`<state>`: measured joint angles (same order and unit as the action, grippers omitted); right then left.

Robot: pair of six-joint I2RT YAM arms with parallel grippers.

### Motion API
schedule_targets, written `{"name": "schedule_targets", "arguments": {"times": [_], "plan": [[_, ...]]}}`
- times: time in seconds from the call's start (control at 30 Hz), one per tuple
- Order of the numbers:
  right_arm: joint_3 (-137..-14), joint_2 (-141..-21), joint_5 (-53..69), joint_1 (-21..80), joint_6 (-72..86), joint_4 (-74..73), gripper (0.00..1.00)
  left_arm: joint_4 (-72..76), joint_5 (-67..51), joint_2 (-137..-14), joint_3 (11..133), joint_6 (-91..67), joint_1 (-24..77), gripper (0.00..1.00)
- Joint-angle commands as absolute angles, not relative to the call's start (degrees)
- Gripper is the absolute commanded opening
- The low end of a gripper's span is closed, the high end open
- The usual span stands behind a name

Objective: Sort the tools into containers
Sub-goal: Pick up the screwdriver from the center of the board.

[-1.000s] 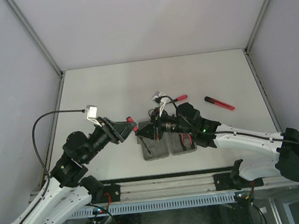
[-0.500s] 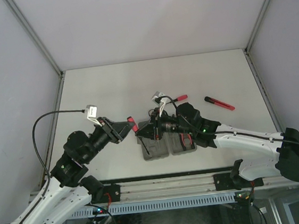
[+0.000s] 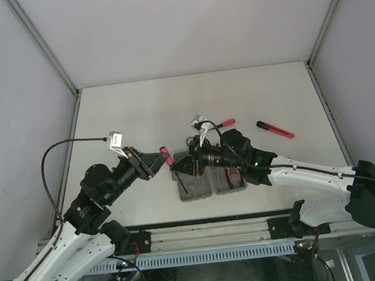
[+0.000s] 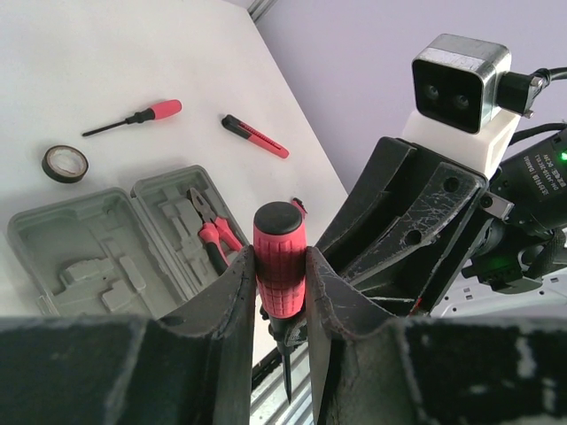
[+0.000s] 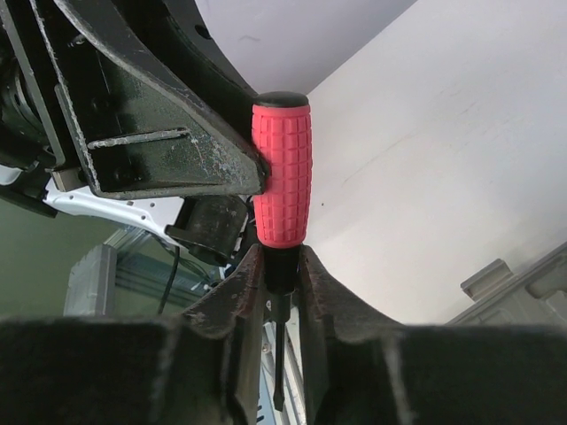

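We hold the screwdriver (image 4: 279, 252) raised near the case's (image 4: 71, 239) far-left corner. The left gripper (image 4: 279, 263) is clamped on its ribbed red handle, and the right gripper (image 5: 276, 261) pinches its black neck. It looks light and rigid, and we judge the handle grips best.

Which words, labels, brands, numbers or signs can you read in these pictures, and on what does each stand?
No text can be read in any view.
The grey case, the held screwdriver and the wrist camera show no lettering; anything finer is too small to tell.
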<state>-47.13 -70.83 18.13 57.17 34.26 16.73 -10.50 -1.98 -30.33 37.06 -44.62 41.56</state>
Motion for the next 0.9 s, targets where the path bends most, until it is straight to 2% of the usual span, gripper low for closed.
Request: {"name": "schedule_targets", "arguments": {"times": [0.0,0.17,0.27,0.47,0.87], "plan": [[-49.11,-68.90,16.21,58.00,33.01,17.00,0.21,-10.89,-1.53,-30.38,37.40,-44.45,41.92,0.00],[-49.10,-68.48,13.36,58.65,31.86,14.08,0.34,-12.06,-1.01,-30.74,38.37,-44.03,41.92,0.00],[-49.12,-68.00,11.99,59.41,31.28,12.58,0.38,-12.30,-0.81,-31.11,38.66,-44.08,41.92,0.00],[-49.11,-67.24,10.04,61.59,30.00,9.55,0.38,-12.39,-0.42,-31.19,38.97,-44.30,41.92,0.00],[-48.39,-68.67,9.11,63.24,30.53,9.77,0.31,-12.86,-0.68,-29.98,38.67,-44.56,41.92,0.00]]}}
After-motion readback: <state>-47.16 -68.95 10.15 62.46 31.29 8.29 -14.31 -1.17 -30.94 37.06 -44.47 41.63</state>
